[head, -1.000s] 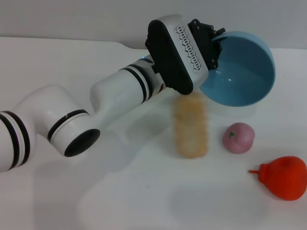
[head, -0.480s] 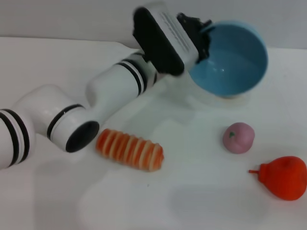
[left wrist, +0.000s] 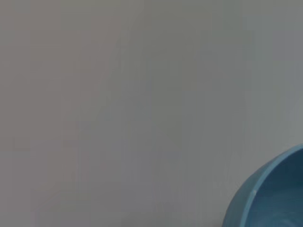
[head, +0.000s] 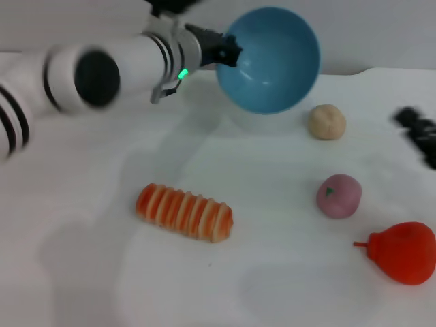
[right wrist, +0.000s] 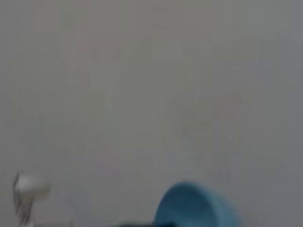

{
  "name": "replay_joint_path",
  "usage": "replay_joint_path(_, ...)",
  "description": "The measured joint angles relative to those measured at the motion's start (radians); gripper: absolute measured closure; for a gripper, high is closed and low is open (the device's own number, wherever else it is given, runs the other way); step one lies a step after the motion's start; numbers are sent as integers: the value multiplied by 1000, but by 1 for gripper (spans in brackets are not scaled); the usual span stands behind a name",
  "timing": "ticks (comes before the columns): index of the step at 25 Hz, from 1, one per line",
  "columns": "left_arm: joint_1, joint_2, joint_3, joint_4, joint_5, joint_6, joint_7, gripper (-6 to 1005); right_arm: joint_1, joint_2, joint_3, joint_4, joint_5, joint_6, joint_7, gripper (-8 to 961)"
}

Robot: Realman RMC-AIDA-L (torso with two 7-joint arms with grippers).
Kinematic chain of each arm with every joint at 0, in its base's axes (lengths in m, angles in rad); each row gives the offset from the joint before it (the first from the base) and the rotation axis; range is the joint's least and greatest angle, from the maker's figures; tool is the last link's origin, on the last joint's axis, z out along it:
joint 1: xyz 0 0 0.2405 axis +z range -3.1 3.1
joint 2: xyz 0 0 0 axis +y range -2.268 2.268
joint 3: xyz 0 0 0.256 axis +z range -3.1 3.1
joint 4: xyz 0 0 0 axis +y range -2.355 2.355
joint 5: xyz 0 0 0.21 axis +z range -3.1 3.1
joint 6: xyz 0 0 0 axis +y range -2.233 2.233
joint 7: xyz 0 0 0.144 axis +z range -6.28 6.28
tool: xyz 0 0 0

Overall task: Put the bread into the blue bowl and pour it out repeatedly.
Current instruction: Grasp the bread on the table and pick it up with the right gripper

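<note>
**Three views, one shared bowl**

The head camera looks down and forward over the white table to its far edge. Both wrist cameras face a plain grey wall. All three catch the blue bowl, nearest in the left wrist view.

Orange-and-cream striped bread, light-blue bowl

White table: bread, three other items
</note>
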Motion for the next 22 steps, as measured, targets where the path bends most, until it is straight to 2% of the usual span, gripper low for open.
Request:
replay_joint_path(2, -18, 5, -127, 1, 6, -145, 4, 999, 59, 1, 0, -2, -85, 37, 0, 494)
replay_joint_path(4, -23, 11, -278, 13, 25, -284, 11, 999, 161, 3, -9, -3, -231, 80, 0, 491)
replay_joint_path(6, -17, 12, -297, 23, 30, -300, 11, 1000, 187, 3, -19, -4, -270, 88, -1, 488)
replay_joint_path(9, 21, 15, -350, 70, 49, -339, 12, 1000, 272, 7, -81, 0, -361, 123, 1, 483)
replay_joint_path(14, 67, 15, -390, 144, 59, -383, 12, 1000, 389, 13, -253, 40, -377, 220, 81, 476)
replay_joint_path(18, 61, 15, -403, 161, 60, -437, 6, 1000, 446, 19, -361, 49, -375, 288, 133, 470)
replay_joint_path(22, 31, 16, -461, 161, 92, -541, 4, 1000, 476, 20, -402, 64, -372, 311, 144, 459)
